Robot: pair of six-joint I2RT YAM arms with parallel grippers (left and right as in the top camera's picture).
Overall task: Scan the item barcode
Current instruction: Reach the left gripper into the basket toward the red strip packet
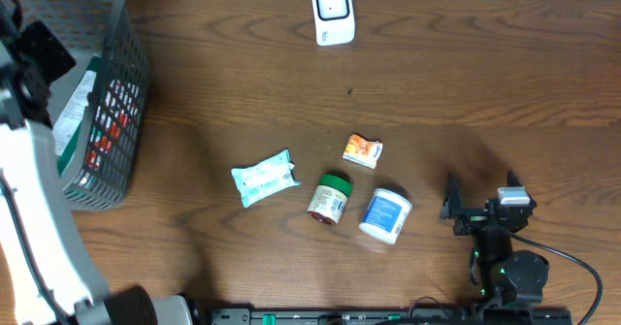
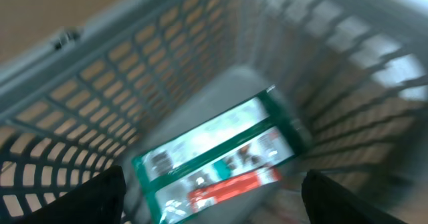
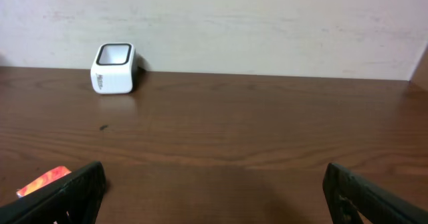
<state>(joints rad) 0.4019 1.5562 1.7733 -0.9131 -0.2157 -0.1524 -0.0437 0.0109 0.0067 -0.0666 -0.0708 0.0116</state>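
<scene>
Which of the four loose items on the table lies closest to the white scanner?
The small orange packet; it lies farthest back, toward the white box scanner, beyond the others.

Warm dark brown wood grain across the worktop [image 1: 243, 73]. Grey open lattice on the basket [image 1: 121, 92] at far left; inside, a white packet [image 2: 221, 160] with green bands and a red strip. White scanner [image 1: 332, 13] with black-rimmed face at the far edge. Near centre: pale blue-and-white wrapper [image 1: 265, 178], brown jar [image 1: 328, 203] with green lid and cream label, white tub [image 1: 387, 214] with blue label, orange-and-white sachet [image 1: 363, 150]. Off-white wall [image 3: 234, 23].
</scene>
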